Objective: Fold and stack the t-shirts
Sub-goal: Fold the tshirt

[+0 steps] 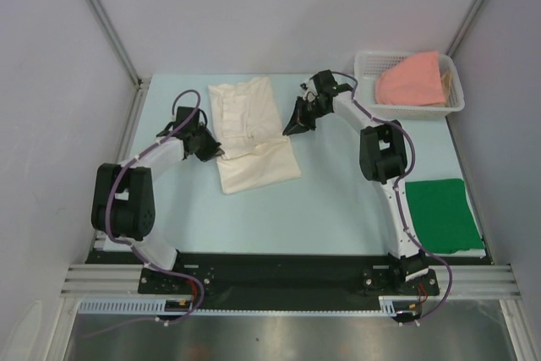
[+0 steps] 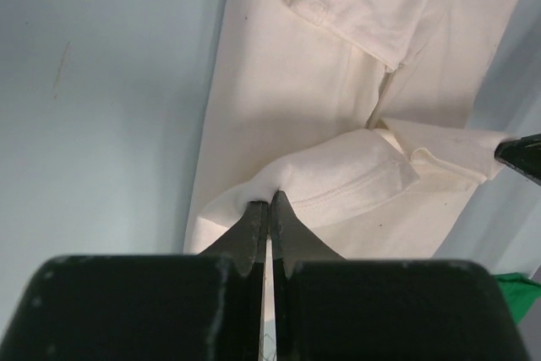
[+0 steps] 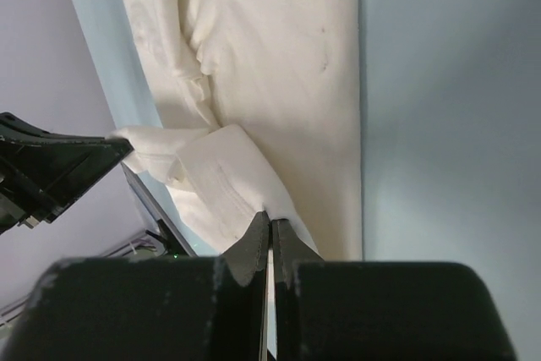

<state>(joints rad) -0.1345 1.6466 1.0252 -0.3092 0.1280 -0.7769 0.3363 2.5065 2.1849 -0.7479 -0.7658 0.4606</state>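
Observation:
The cream-white t-shirt (image 1: 251, 128) lies lengthwise on the table, partly folded. My left gripper (image 1: 218, 153) is shut on the shirt's left edge (image 2: 269, 200), pinching a lifted flap of cloth (image 2: 355, 177). My right gripper (image 1: 290, 130) is shut on its right edge (image 3: 270, 218), holding a raised fold (image 3: 224, 171). The dark green t-shirt (image 1: 441, 215) lies folded flat at the right front. The salmon-pink t-shirt (image 1: 412, 79) sits bunched in the basket.
A white plastic lattice basket (image 1: 454, 101) stands at the back right corner. Grey walls close in the table on three sides. The black base rail (image 1: 279, 272) runs along the near edge.

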